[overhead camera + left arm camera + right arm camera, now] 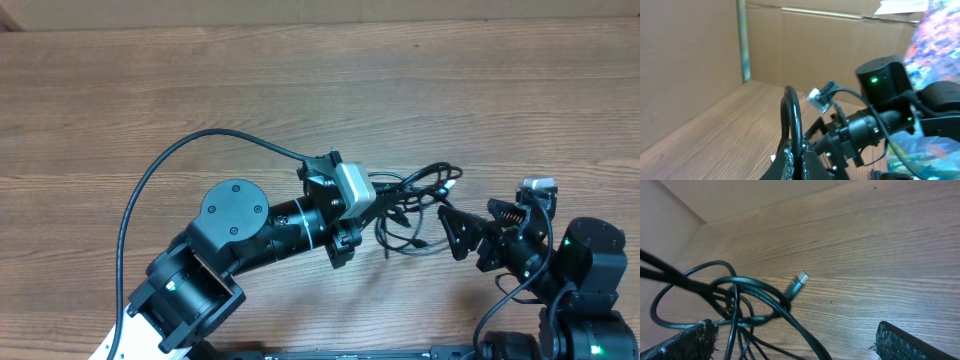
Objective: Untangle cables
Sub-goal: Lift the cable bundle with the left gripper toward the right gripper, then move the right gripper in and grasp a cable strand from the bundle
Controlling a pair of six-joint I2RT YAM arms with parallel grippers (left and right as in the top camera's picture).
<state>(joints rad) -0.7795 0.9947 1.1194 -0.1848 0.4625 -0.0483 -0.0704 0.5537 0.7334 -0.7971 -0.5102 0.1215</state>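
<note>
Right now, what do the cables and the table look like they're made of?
The cables: black rubbery plastic jacket, slight sheen; the plug tip looks silvery, probably metal. The table: matte brown wood grain, possibly laminate rather than solid wood.

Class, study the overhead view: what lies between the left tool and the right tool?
The tangled cables hang in the air between the left tool, shut on one loop, and the open right tool. The overhead view shows it.
</note>
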